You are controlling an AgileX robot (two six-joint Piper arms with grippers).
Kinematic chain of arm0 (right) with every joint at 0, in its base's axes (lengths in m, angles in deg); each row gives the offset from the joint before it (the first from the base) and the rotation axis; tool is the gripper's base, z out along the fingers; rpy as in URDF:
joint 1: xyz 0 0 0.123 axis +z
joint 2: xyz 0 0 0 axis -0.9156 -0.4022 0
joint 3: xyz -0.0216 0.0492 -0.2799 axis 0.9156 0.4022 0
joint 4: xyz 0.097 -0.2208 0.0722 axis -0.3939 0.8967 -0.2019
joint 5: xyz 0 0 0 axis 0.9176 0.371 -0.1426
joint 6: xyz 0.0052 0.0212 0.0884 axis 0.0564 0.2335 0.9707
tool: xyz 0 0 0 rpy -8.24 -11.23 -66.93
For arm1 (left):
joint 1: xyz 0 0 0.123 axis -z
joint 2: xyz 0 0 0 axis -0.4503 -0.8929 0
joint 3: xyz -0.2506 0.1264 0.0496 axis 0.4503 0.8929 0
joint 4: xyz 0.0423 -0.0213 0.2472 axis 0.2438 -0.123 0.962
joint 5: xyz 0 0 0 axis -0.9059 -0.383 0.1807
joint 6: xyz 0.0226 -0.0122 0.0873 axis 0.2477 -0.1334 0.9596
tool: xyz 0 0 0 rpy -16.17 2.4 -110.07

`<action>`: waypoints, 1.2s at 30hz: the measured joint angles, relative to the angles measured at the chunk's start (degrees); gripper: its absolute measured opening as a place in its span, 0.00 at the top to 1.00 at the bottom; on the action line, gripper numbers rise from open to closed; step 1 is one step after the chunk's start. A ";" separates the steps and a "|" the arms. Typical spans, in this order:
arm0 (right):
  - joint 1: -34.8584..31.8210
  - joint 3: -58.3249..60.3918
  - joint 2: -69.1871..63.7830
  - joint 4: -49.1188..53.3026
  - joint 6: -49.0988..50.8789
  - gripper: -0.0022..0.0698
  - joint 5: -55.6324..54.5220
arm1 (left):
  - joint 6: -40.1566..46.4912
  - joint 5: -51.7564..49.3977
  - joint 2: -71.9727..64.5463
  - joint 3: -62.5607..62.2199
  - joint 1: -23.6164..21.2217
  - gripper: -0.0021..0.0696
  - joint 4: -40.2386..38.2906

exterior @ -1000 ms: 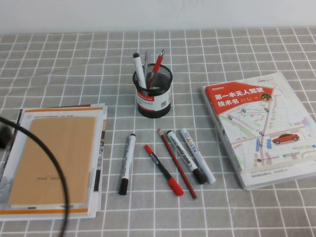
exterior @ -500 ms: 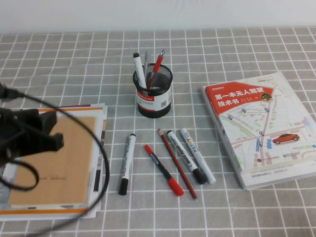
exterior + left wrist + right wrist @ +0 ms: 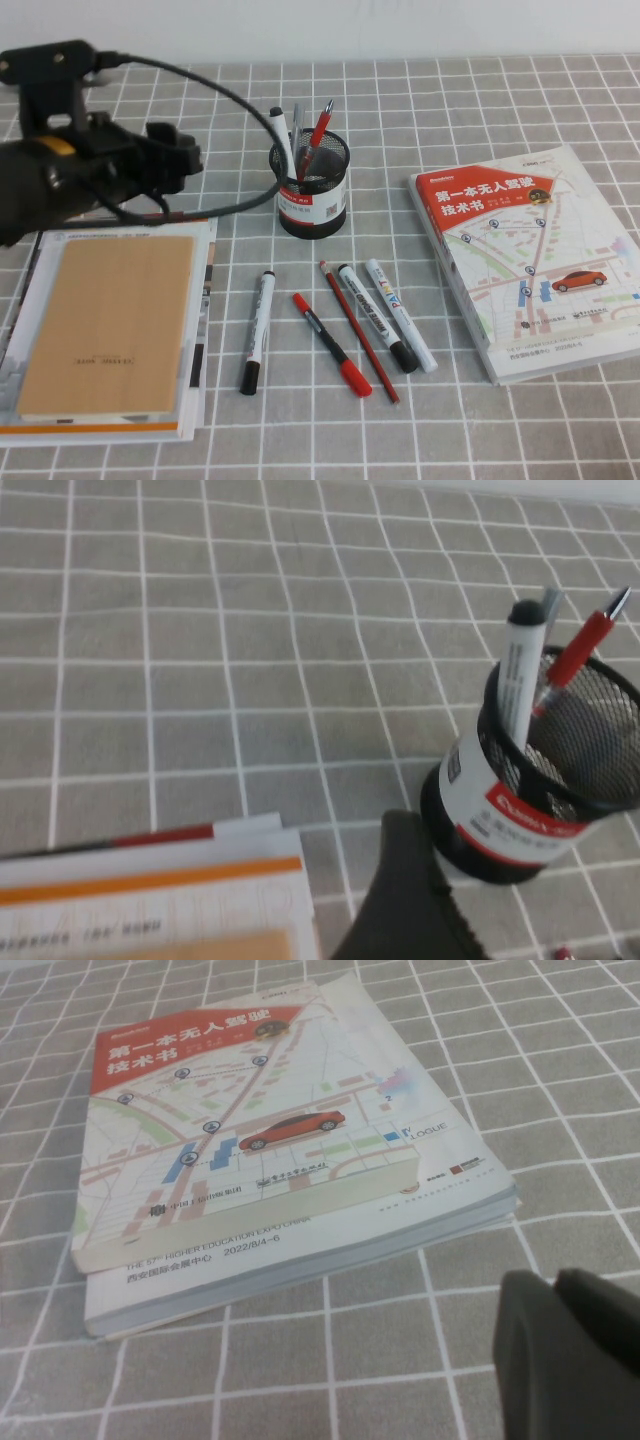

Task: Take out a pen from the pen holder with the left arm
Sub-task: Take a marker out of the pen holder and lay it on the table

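Note:
A black mesh pen holder (image 3: 310, 195) (image 3: 530, 780) with a red and white label stands at the table's middle back. It holds a white marker (image 3: 281, 135) (image 3: 520, 670), a grey pen (image 3: 296, 125) and a red pen (image 3: 318, 130) (image 3: 578, 655), all leaning upright. My left gripper (image 3: 185, 155) hovers to the left of the holder, pointing at it, open and empty. In the left wrist view only one of its fingers (image 3: 400, 900) shows, just short of the holder's base. My right gripper (image 3: 560, 1350) is shut on nothing, low over the cloth near the book (image 3: 270, 1140).
In front of the holder lie several loose pens: a black-capped marker (image 3: 256, 330), a red pen (image 3: 332, 343), a red pencil (image 3: 358, 330) and two white markers (image 3: 390, 316). A thick book (image 3: 530, 260) lies at the right. A notebook stack (image 3: 110, 320) lies at the left, under my left arm's cable.
My left arm has come in from the lower left, risen and swung toward the pen holder. Its jaws have opened. The pens and the holder have not moved.

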 joint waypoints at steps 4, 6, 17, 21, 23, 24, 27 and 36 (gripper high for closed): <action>0.00 0.00 0.00 0.00 0.00 0.99 0.00 | -0.13 0.22 -5.58 -4.76 0.71 0.37 1.87; 0.00 0.00 0.00 0.00 0.00 0.99 0.00 | -0.42 0.76 -8.01 -6.10 1.30 0.37 3.54; 0.00 0.00 0.00 0.00 0.00 0.99 0.00 | -28.98 5.44 -11.32 -6.65 5.62 0.39 31.17; 0.00 0.00 0.00 0.00 0.00 0.99 0.00 | -45.06 10.49 -9.89 -6.73 5.36 0.43 43.78; 0.00 0.00 0.00 0.00 0.00 0.99 0.00 | -47.41 12.23 -9.67 -6.79 4.64 0.44 44.51; 0.00 0.00 0.00 0.00 0.00 0.99 0.00 | -48.65 12.49 -9.67 -6.87 3.99 0.44 44.79; 0.00 0.00 0.00 0.00 0.00 0.99 0.00 | -51.01 12.63 -9.67 -6.87 1.86 0.44 44.48; 0.00 0.00 0.00 0.00 0.00 0.99 0.00 | -35.91 7.29 -9.67 -6.87 2.63 0.44 26.40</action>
